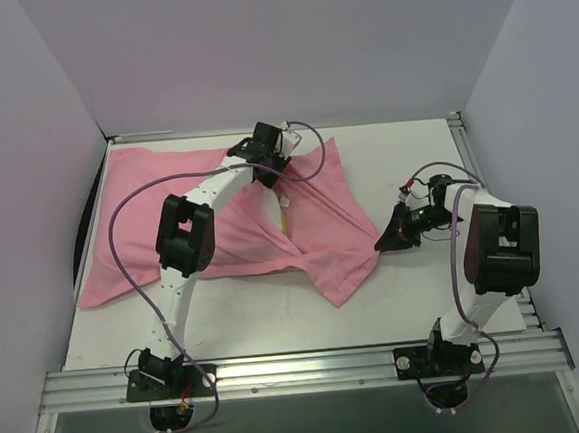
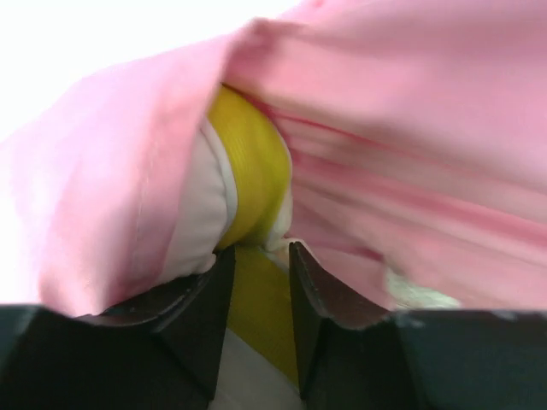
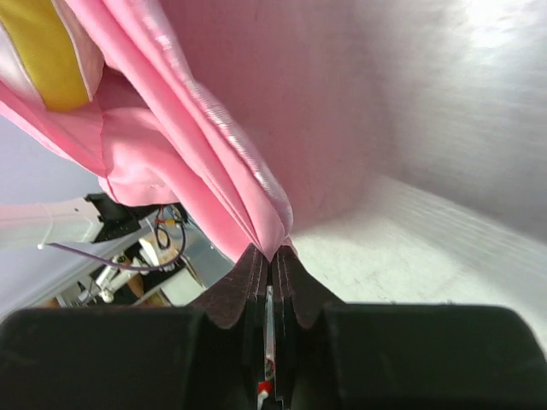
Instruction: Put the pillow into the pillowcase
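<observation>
While the right gripper is squeezing nearly shut on a folded edge of the pillowcase, that pink cloth is hanging in a taut fold away from its fingertips. In the overhead view this gripper is sitting just beside the right border of the cloth, above the white surface.

The pillowcase is lying spread across the left and middle of the surface, wrinkled, with its left part looking fuller than its flat right corner. The pillow is lying almost wholly under the pink cloth. From above only a thin sliver of white and yellow is showing, in a gap in the cloth near the middle. In the left wrist view its yellow trim and a bit of white cover are peeking out from between two pink layers.

The left gripper is reaching to the far middle of the surface, right at that gap. Its jaws are standing partly apart, with the yellow trim running between them. Whether the fingers are actually pressing on the trim I cannot tell, because the strip is filling the gap and hiding any contact. Pink cloth is draping over both sides of this gripper.
</observation>
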{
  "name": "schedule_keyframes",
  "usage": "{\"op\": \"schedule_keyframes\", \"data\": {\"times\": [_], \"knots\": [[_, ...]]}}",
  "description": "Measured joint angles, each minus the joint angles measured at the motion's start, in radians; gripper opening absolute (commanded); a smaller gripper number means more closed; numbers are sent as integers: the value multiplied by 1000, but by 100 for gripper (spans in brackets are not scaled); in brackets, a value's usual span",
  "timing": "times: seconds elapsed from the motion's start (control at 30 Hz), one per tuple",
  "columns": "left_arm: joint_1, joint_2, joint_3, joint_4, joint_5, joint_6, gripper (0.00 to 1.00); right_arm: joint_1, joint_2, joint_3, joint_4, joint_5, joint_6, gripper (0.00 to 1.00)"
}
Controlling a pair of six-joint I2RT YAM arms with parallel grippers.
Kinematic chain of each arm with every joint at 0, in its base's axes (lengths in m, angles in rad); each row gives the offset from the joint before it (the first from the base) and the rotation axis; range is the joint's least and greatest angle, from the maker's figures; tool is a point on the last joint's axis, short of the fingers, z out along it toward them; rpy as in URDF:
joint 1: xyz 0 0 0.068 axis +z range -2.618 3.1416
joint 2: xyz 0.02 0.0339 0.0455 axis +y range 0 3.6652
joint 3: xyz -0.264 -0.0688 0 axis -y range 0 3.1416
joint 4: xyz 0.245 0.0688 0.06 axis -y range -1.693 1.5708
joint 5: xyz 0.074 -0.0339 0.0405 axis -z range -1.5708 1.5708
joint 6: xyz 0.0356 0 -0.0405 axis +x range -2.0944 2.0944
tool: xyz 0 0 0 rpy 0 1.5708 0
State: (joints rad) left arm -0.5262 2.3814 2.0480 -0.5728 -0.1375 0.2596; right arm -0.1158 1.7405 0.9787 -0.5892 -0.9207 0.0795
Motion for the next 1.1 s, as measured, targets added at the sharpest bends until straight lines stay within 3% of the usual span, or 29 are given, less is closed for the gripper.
{"op": "schedule_keyframes", "data": {"times": [0.07, 0.23, 0.47, 0.53, 0.6, 0.63, 0.67, 0.77, 0.93, 1.0, 1.1], "knots": [[36, -10, 6, 7, 32, 8, 49, -33, -6, 0, 10, -7, -1, 0], [61, -110, -95, -37, 284, 43, 56, -66, -15, 0, -4, -10, -3, 0], [-121, -363, -327, -128, 374, 124, 54, -72, -40, 6, -69, 34, -26, 0], [-176, -400, -353, -150, 390, 127, 54, -74, -43, 18, -85, 45, -35, 8], [-195, -420, -359, -175, 404, 122, 57, -74, -43, 39, -101, 55, -40, 23], [-193, -425, -359, -179, 404, 116, 58, -74, -43, 54, -109, 61, -45, 29], [-183, -430, -357, -179, 399, 105, 59, -74, -43, 80, -117, 69, -44, 42], [-156, -432, -337, -178, 331, 71, 65, -72, -43, 166, -120, 93, -34, 54], [-137, -416, -257, -173, 143, 29, 73, -31, -43, 331, -70, 158, 12, 53], [-140, -395, -227, -170, 105, 19, 96, 6, -42, 370, -38, 179, 35, 50], [-146, -353, -186, -174, 64, -15, 97, 96, -29, 401, 5, 194, 80, 46]]}}
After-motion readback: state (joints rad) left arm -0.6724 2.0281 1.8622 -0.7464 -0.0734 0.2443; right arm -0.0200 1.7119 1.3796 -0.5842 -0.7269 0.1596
